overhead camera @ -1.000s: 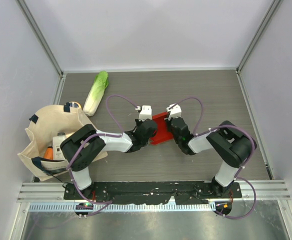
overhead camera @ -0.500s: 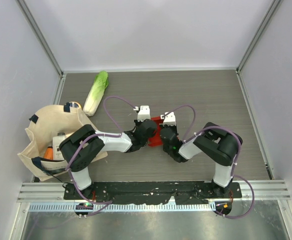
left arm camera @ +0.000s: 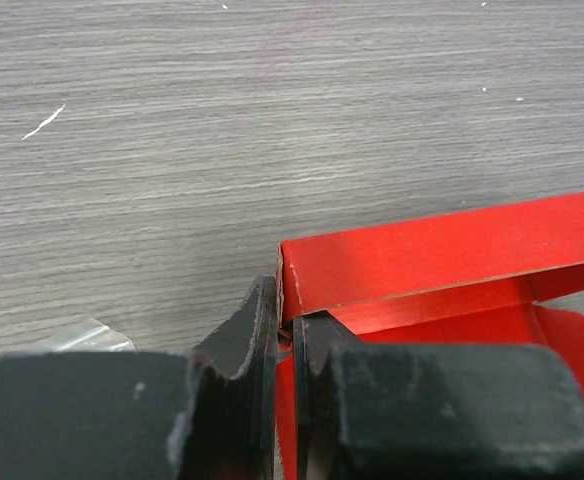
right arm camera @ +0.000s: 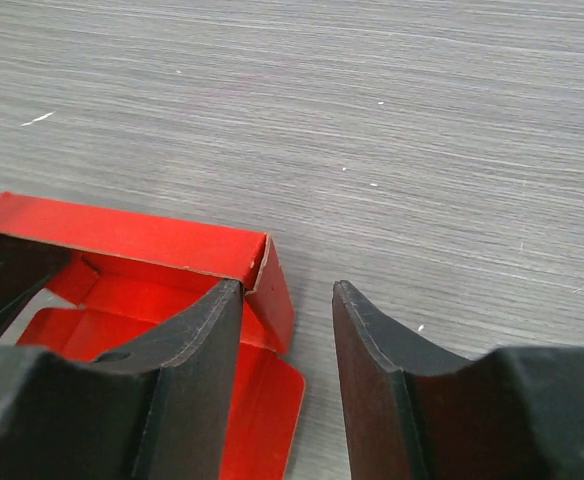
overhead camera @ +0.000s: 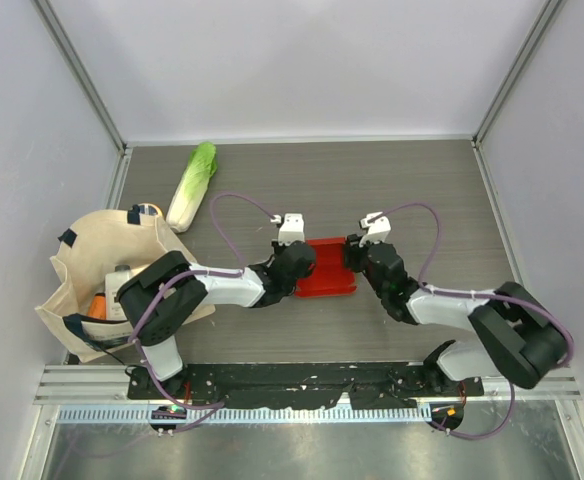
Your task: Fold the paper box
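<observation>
The red paper box [overhead camera: 324, 278] lies on the wooden table between my two grippers, its long back wall standing up. My left gripper [overhead camera: 297, 268] is at the box's left end. In the left wrist view that gripper [left arm camera: 284, 322] is shut on the left end wall of the box [left arm camera: 442, 250], right at the corner. My right gripper [overhead camera: 360, 258] is at the right end. In the right wrist view it [right arm camera: 287, 300] is open and straddles the right end wall of the box [right arm camera: 132, 240]. One finger [right arm camera: 187, 350] is inside the box, the other [right arm camera: 372, 350] outside over bare table.
A beige tote bag [overhead camera: 87, 270] with items in it lies at the left, close to the left arm's base. A napa cabbage [overhead camera: 192, 185] lies at the back left. Grey enclosure walls ring the table.
My right gripper has opened and let go of the box, and its arm has swung out to the right. The box now shows spread wider between the grippers. The left gripper keeps its grip.
</observation>
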Available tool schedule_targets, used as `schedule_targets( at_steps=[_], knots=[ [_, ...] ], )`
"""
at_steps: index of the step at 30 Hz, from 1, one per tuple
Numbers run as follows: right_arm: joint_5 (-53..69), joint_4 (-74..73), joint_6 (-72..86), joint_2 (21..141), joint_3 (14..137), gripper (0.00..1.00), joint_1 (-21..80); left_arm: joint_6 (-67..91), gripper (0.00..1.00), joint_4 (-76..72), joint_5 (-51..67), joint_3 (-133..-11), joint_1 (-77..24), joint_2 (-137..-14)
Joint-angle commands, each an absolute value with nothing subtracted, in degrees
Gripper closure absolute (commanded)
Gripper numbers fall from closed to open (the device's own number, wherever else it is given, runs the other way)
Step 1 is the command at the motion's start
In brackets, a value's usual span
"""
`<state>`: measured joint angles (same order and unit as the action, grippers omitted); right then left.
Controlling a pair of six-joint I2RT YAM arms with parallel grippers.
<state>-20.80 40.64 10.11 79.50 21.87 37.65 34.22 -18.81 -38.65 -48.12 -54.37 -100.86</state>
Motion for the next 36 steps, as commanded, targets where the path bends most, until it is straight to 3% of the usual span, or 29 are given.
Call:
schedule_targets(
  at_steps=[1, 10, 13, 17, 22, 30, 36],
  knots=[
    [-12.22, 36.66, 11.60, 72.00, 20.39, 0.52, 35.95, 33.22, 1.00, -18.64, -40.34, -48.34, -54.41, -98.61],
    [-11.94, 33.23, 13.25, 70.93, 21.44, 0.51, 35.51, 33.13, 1.00, -16.62, -40.08, -49.74, -54.49, -99.14],
    [-18.63, 23.59, 23.15, 68.65, 25.64, 0.51, 35.42, 33.14, 1.00, -16.00, -39.73, -50.18, -54.40, -99.14],
    [-23.72, -2.29, 30.49, 66.19, 34.09, 0.49, 35.16, 33.84, 0.98, -13.63, -39.38, -50.89, -54.40, -98.97],
    [-14.70, -11.68, 34.62, 61.18, 34.02, 0.41, 32.26, 34.45, 0.76, -14.06, -38.85, -49.66, -54.49, -97.74],
    [-2.29, -4.66, 35.69, 57.91, 26.72, 0.36, 29.18, 34.37, 0.46, -17.05, -35.95, -45.09, -54.40, -93.00],
    [2.63, -0.35, 36.12, 60.99, 24.00, 0.36, 28.74, 33.84, 0.39, -15.56, -30.51, -40.26, -54.32, -84.21]
  ],
)
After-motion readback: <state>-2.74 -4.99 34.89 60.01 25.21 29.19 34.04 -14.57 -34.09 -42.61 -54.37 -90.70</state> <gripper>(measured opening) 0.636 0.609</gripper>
